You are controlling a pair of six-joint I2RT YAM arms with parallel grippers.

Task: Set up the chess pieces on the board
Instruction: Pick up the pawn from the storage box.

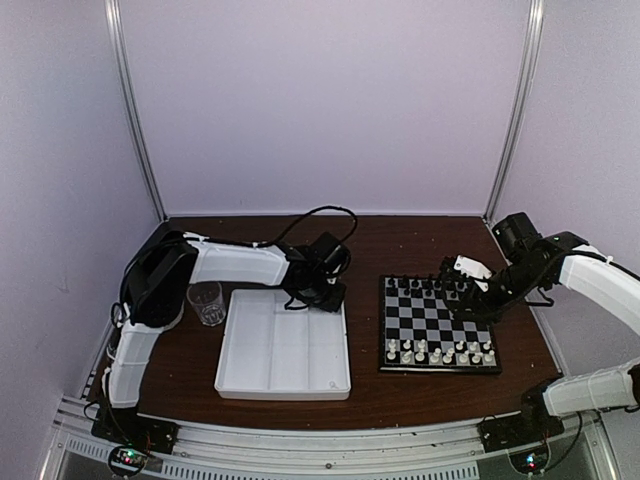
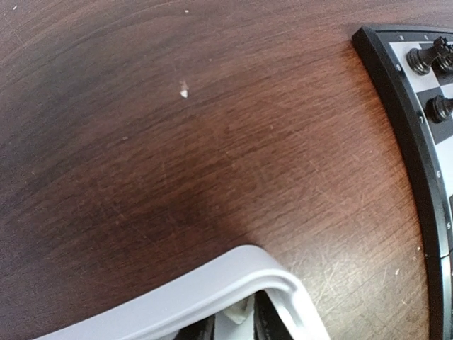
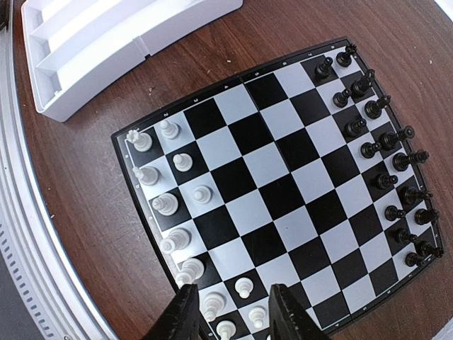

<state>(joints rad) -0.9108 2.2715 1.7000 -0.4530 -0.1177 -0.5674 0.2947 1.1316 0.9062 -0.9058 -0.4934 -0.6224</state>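
The dark wooden table (image 1: 400, 235) carries everything. The white tray (image 1: 284, 392) lies to the left of the board (image 1: 437, 320), close to it but apart. Only one small white chess piece shows in the parts of the tray that are open to view, though the corner nearest the board is hidden under the left arm.

The task looks almost done. The black pieces (image 3: 386, 180) fill two rows along the board's far edge. The white pieces (image 3: 164, 204) line its near edge, where the inner row seems to have a gap or two; I cannot count it for sure. The middle of the board is bare.

The right gripper (image 3: 233, 292) hangs above the board's right part with its claw spread, holding nothing that I can see. The left gripper (image 1: 322, 295) is dipped into the tray corner nearest the board. Only slivers of its fingers show past the rim, so I cannot tell whether the claw is spread or pinching something.

A clear glass (image 1: 207, 302) stands beyond the tray on the side away from the board, out of the route. The real hazard, I judge, is the crowded white rows, which any lowering finger could topple.
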